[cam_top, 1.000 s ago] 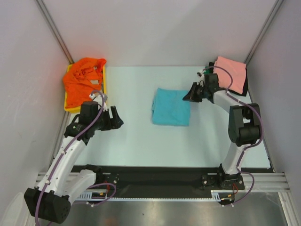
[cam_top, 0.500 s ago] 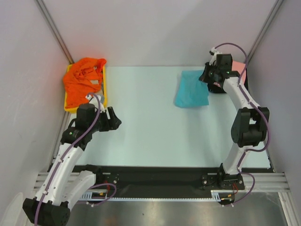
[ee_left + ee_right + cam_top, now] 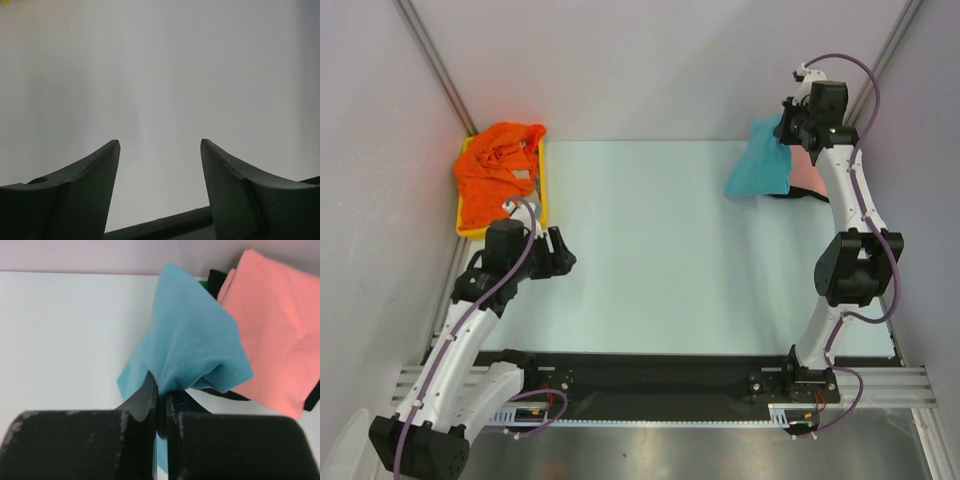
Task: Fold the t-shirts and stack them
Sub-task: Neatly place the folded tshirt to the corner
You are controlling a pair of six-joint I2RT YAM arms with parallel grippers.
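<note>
My right gripper [image 3: 792, 130] is shut on the folded turquoise t-shirt [image 3: 760, 170] and holds it lifted at the far right, hanging beside the salmon pink t-shirt [image 3: 811, 172]. In the right wrist view the turquoise t-shirt [image 3: 192, 347] is pinched between the shut fingers [image 3: 161, 392], and the pink shirt [image 3: 272, 335] lies folded on top of black cloth [image 3: 216, 280] with a sliver of green. An orange t-shirt [image 3: 495, 170] lies crumpled on the yellow tray [image 3: 542, 185] at the far left. My left gripper [image 3: 563, 257] is open and empty over bare table [image 3: 160, 145].
Grey walls close in the table on the left, back and right. A black base rail [image 3: 650, 375] runs along the near edge. The pile of folded shirts sits in the far right corner.
My right gripper has carried the turquoise t-shirt from the table's middle up and to the far right, beside the pink shirt. The left arm has barely moved.
</note>
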